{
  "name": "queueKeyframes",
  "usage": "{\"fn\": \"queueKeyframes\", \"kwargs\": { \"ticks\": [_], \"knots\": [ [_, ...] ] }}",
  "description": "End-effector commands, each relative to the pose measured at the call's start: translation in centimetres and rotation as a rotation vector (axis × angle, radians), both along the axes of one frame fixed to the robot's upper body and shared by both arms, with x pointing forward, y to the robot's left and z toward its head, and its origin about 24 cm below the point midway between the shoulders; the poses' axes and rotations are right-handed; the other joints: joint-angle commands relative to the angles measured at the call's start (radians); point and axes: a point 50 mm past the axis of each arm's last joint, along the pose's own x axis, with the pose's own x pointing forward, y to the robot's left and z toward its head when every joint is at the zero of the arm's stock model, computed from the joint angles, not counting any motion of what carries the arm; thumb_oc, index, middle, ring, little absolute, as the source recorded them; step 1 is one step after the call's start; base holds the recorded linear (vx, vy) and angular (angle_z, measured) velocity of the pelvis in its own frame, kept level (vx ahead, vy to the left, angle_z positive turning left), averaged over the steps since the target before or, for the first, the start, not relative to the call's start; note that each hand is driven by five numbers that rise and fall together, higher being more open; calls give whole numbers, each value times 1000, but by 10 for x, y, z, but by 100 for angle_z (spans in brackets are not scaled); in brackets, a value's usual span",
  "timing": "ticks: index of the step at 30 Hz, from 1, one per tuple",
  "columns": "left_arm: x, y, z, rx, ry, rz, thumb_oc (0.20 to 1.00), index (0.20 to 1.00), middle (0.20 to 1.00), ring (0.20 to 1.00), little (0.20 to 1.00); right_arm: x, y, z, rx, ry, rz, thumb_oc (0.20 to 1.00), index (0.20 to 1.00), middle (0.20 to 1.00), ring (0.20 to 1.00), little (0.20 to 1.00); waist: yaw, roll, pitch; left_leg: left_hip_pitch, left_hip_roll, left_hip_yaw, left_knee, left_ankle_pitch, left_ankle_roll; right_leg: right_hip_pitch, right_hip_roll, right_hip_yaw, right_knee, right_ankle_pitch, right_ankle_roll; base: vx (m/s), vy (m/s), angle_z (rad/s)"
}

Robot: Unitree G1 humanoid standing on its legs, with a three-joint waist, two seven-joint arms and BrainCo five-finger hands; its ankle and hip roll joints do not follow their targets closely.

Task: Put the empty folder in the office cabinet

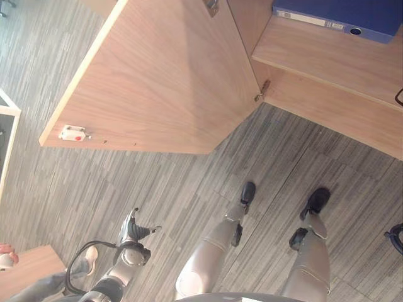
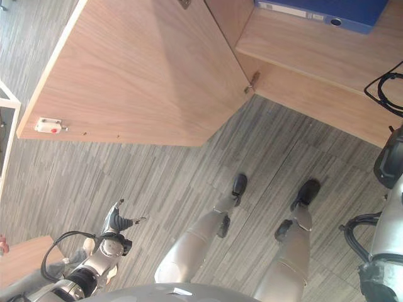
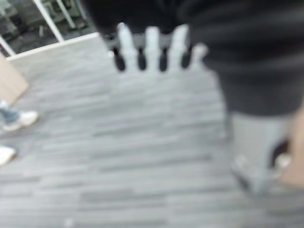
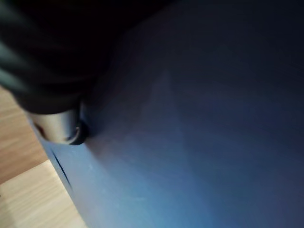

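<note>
On the cabinet shelf (image 1: pixel 327 60) lies the blue folder (image 1: pixel 352 16), right hand (image 4: pixel 61 126) against it, grip unclear; left hand (image 1: pixel 132 233) hangs open.

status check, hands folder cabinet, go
Left hand open, hanging low over the floor. Right hand against the blue folder, grip unclear. Folder lies flat on the cabinet shelf. Door open, nothing in the way.

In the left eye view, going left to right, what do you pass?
White latch with a red dot on the open wooden cabinet door → robot's left hand low over the grey floor → metal hinge → blue folder lying on the wooden cabinet shelf.
</note>
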Motion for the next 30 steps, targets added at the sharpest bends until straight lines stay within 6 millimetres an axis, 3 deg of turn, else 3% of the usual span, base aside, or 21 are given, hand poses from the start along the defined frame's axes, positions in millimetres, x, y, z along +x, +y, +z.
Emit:
{"fn": "queueKeyframes", "kwargs": {
  "ticks": [1,12,13,30],
  "knots": [
    [-11,37,2,96,28,72,1000,1000,1000,1000,1000,-33,-12,51,-216,-85,-124,200,200,200,200,200,28,7,15,7,39,25,-105,-49,-33,65,0,42,170,-291,54,0,0,0],
    [-12,41,0,103,40,92,1000,1000,1000,1000,1000,-32,-10,54,-237,-86,-115,216,216,216,216,216,27,6,16,3,41,33,-104,-51,-32,53,-2,44,178,-289,58,0,0,0],
    [-12,42,0,104,42,93,1000,1000,1000,1000,1000,-31,-9,54,-241,-86,-105,1000,1000,1000,1000,1000,26,5,15,4,41,35,-105,-52,-31,51,-1,46,179,-289,58,0,0,0],
    [-15,48,-2,96,63,127,1000,1000,1000,1000,1000,-23,-9,47,-297,0,-58,1000,1000,1000,1000,1000,13,-15,29,-8,49,46,-88,-60,-32,41,-3,45,195,-287,58,0,0,0]
  ]
}}
